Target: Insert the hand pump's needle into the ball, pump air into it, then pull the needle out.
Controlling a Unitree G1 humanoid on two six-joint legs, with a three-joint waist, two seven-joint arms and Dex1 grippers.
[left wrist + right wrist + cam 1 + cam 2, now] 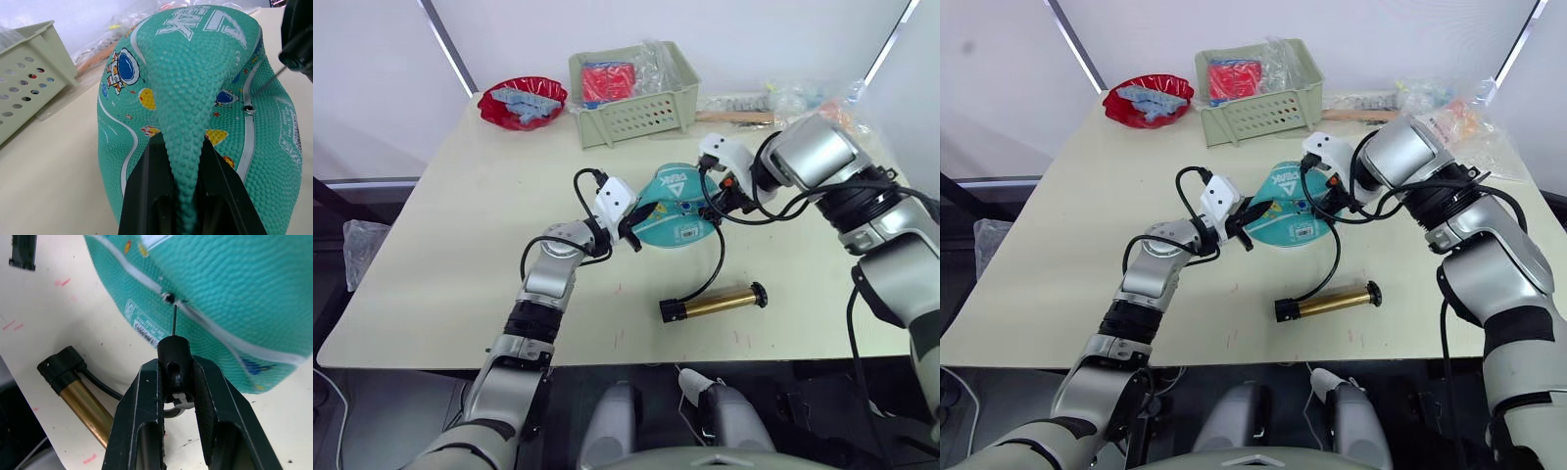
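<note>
1. Ball [674,208] is seen at the centre of the head-camera frame, held up off the table [460,264]; it looks soft and partly flat, and a raised fold of its skin is pinched between the closed fingers of the left gripper [182,192].
2. The needle [174,322] is held by its black fitting, on which the right gripper [174,382] is clamped.
3. The step in hand is judged to be insertion: the needle tip is seen just beside the small dark valve hole [167,296], not yet inside it.
4. The needle's long axis is pointed toward the valve, only slightly off its centre, so a small sideways correction and a straight push along that axis are called for.
5. The pump [713,303] is laid on its side in the lower centre of the frame, its long axis running left to right, handle end to the right; its hose [719,257] is curved up toward the right gripper.
6. Pumping and withdrawal are left to be done.
</note>
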